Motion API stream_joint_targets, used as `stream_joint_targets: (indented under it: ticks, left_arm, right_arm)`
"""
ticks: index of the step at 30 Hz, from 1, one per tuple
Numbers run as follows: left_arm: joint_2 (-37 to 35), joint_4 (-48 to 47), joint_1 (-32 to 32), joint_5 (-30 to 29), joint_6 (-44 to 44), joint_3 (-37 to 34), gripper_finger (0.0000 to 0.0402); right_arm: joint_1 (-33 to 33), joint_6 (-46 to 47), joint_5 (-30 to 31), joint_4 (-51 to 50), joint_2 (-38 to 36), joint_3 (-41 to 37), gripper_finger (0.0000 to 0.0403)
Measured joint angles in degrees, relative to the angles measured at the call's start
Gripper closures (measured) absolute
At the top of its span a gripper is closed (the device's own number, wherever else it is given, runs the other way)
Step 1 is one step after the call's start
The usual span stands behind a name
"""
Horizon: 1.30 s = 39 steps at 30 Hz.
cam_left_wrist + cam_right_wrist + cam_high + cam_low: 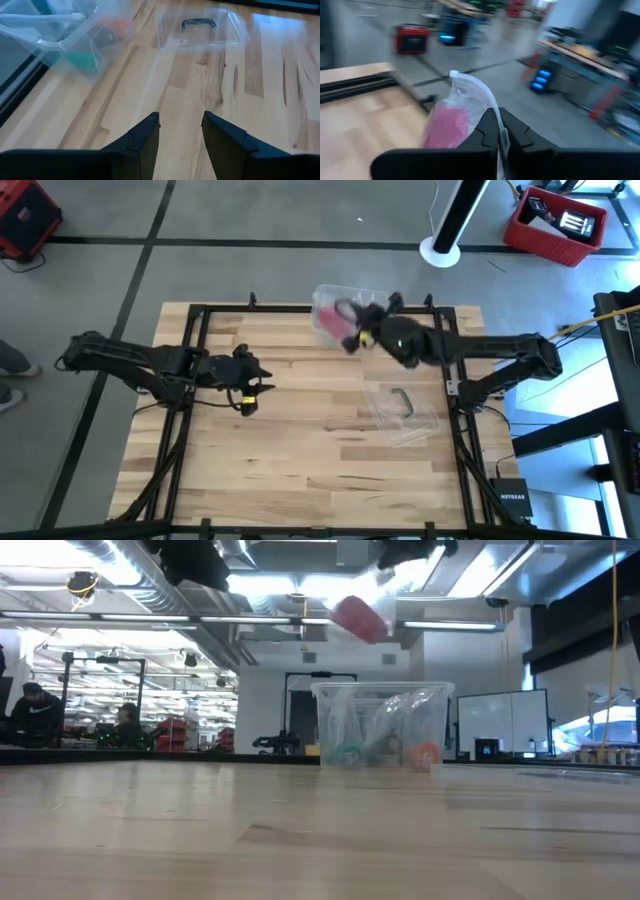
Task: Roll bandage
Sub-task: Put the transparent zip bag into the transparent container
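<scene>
The right gripper [499, 131] is lifted above the far side of the wooden table [300, 450], near the clear plastic box [335, 305] that stands at the far edge; its fingers are pressed together on the edge of a clear plastic wrapper [470, 92], and inside that wrapper sits the bandage [447, 125], a pinkish-red bundle hanging beside the fingers; in the high view the bandage [340, 320] shows as a pink patch just next to the right gripper [362, 332], over the rim region of the box, though whether it is directly above the box or just beside it cannot be told; in the low view the bandage [358, 617] hangs in its wrapper well above the box [380, 725], clear of the tabletop, and the box holds a teal item and an orange item; the box's clear lid [403, 413], with a dark handle, lies flat on the table on the right half, apart from the box; the left gripper [180, 132] waits over the left half of the table, its fingers spread with bare wood showing between them and nothing held; in the high view the left gripper [250, 385] points toward the table's middle; two people sit in the room beyond the table in the low view
</scene>
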Motion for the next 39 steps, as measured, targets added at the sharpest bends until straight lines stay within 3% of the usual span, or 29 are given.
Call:
stream_joint_targets:
  ticks: [4, 12, 32, 39]
  left_arm:
    - [0.41, -0.20, -0.92, -0.01, 0.13, 0.00, 0.0260]
    - [0.80, -0.07, -2.42, -0.02, 0.11, 0.00, 0.0260]
    - [0.97, -0.15, -2.75, -0.02, -1.36, -0.02, 0.0260]
    - [2.05, -0.12, -2.75, -0.02, -0.59, -0.02, 0.0260]
  right_arm:
    - [-7.09, 0.15, 2.07, 2.32, 0.19, -1.07, 0.0400]
    - [-15.25, 5.65, -2.28, 18.22, 4.79, -10.57, 0.0400]
    - [-14.40, 26.29, -4.07, 22.28, 19.05, -12.66, 0.0400]
    - [-14.12, 26.67, -8.65, 13.54, 19.81, -12.50, 0.0387]
